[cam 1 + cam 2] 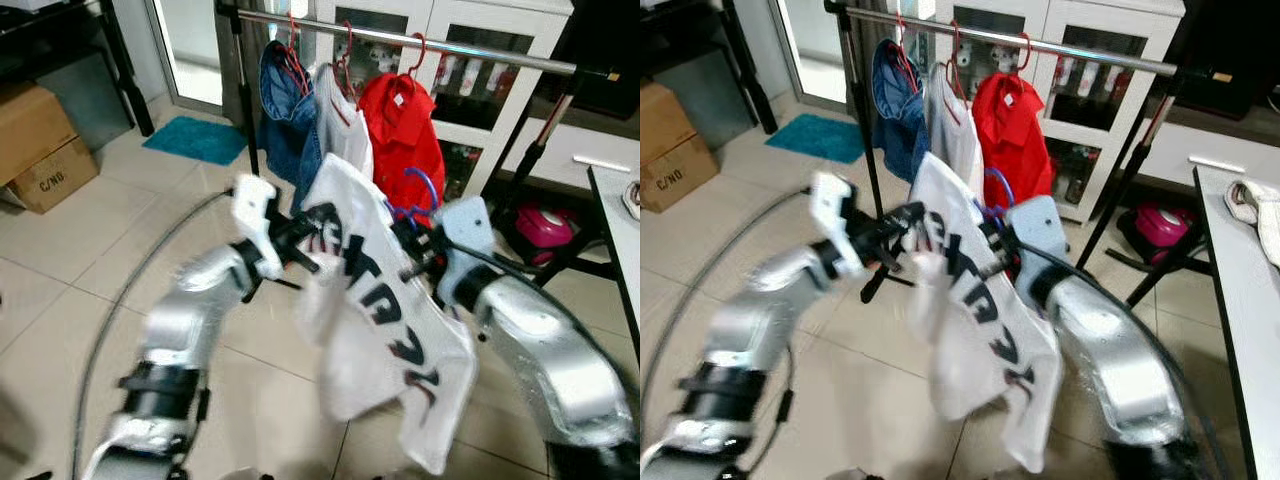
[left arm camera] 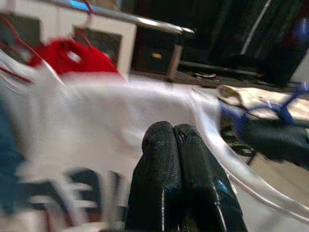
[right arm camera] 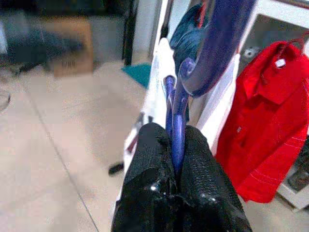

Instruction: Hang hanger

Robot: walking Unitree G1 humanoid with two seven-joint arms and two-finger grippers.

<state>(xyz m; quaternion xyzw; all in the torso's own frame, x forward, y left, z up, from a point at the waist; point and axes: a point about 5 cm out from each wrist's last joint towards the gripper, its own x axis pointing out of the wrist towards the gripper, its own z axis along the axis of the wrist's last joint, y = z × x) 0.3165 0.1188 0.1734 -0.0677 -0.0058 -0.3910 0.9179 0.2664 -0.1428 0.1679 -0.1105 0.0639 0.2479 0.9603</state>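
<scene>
Below the rail [image 1: 470, 47], already carrying three garments toward its left end, I hold up the white shirt [image 1: 385, 320], my left claw [image 2: 179, 145] shut and empty in front of its cloth, my right claw [image 3: 177, 159] pinching the blue hanger [image 3: 181, 96] so the hook points upward.

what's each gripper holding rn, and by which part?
Right gripper: blue hanger, clamped just below its hook. Left gripper: shut against the white shirt; it holds nothing.

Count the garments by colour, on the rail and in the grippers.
Blue, on the rail: 1, denim piece
White: 2, shirt on the rail and printed shirt held by the right gripper by its hanger
Red, on the rail: 1, polo shirt
Total: 4
</scene>
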